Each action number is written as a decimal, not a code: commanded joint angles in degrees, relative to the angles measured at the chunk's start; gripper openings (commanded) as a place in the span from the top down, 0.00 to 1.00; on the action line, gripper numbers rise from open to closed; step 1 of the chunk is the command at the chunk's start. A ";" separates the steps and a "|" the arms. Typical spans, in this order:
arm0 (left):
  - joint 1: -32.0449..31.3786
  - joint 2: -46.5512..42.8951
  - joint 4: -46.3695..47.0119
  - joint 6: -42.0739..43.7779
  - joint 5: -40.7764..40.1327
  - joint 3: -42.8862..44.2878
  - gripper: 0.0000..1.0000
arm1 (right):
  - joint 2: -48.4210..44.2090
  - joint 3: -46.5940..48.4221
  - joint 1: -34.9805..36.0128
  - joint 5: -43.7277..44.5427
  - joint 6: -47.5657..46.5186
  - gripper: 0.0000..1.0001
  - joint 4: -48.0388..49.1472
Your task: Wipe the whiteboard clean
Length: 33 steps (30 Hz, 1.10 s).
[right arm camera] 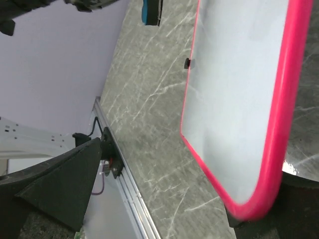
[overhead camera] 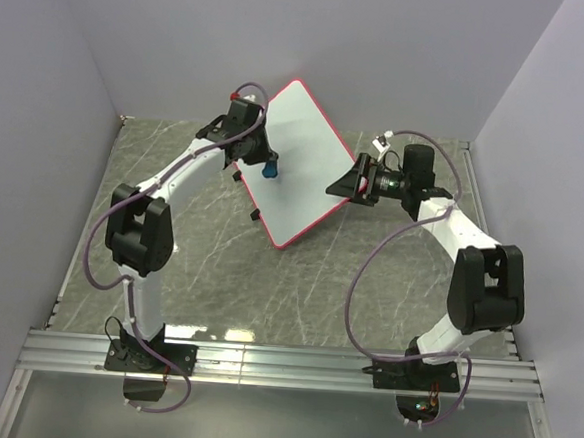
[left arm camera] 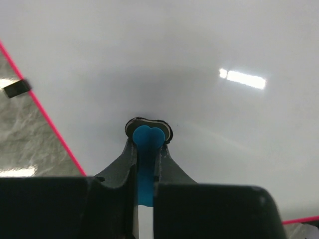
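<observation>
- Nearest: a metal rail [overhead camera: 282, 364] runs along the near edge of the grey marbled tabletop [overhead camera: 189, 262]. Both arm bases are fixed on it.
- The right tool [overhead camera: 347, 183] points left at the right-hand corner of the whiteboard [overhead camera: 306, 160].
- In the right wrist view its jaws stand wide apart. One dark finger [right arm camera: 60, 184] sits well clear on the left, and the other is at the lower right edge of the view.
- The pink-red framed corner lies between the jaws, close against the right-side finger. No clamping is seen, and I cannot tell whether the corner touches that finger.
- The whiteboard is propped at a slant mid-tabletop, turned corner-on to the arms. Its near corner points towards the rail and its far corner is close to the back wall [overhead camera: 314, 40].
- Two small black feet [overhead camera: 255, 214] sit on its lower-left edge.
- The left tool [left arm camera: 148, 143] reaches over that lower-left edge, above the left part of the board.
- Its jaws are nearly together, clamped on the narrow blue grip of the eraser [left arm camera: 148, 130].
- The eraser's round dark-rimmed pad faces the board surface and is held clear of it.
- In the left wrist view the board surface reads plain white with one bright glare patch. The pink frame and one black foot show at the left.
</observation>
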 commanded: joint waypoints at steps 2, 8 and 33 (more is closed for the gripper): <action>1.29 -5.93 -3.18 -1.17 -5.77 -4.08 1.00 | -6.96 1.87 -0.27 3.58 -2.71 0.00 -3.46; 3.75 -14.45 -9.78 -3.20 -13.33 -15.85 1.00 | -11.70 -1.91 -3.17 8.70 -4.48 0.00 -11.11; -1.33 -33.27 -20.74 -14.97 -17.37 -43.57 0.00 | -42.91 -4.39 -1.86 23.64 1.50 0.00 -34.47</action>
